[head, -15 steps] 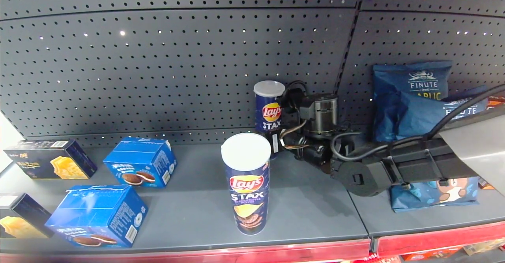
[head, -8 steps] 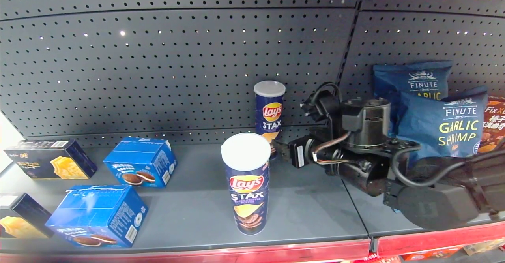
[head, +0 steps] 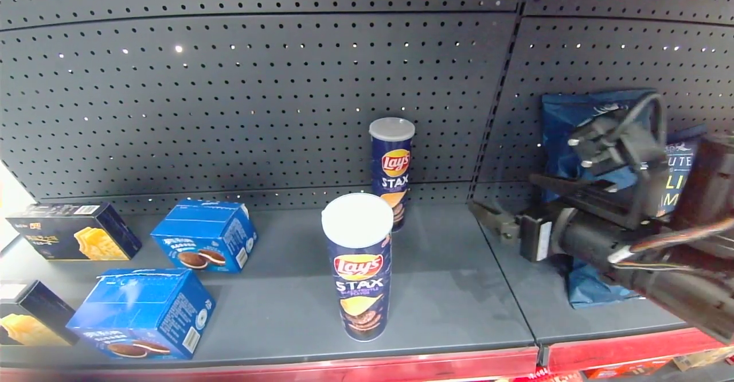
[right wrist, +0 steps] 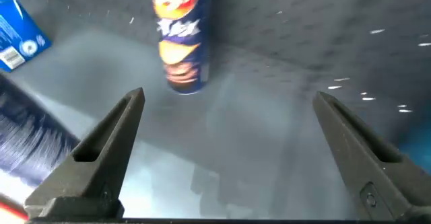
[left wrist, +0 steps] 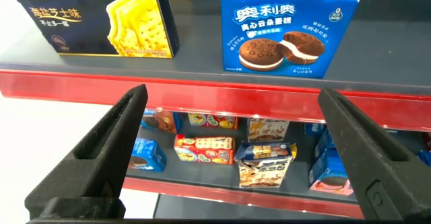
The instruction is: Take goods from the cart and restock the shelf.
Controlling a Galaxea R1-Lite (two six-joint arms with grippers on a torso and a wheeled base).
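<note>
Right gripper (head: 503, 194) hung spread wide and empty at the frame's right, well apart from the rear chips can (head: 392, 170); my left gripper (left wrist: 232, 93) gaped too.

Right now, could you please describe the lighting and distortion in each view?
Head view: light dots shine through the pegboard holes, its seams bow, the left edge washes white. Right wrist view: pale sheen on the shelf deck. Left wrist view: cookie box evenly lit.
</note>
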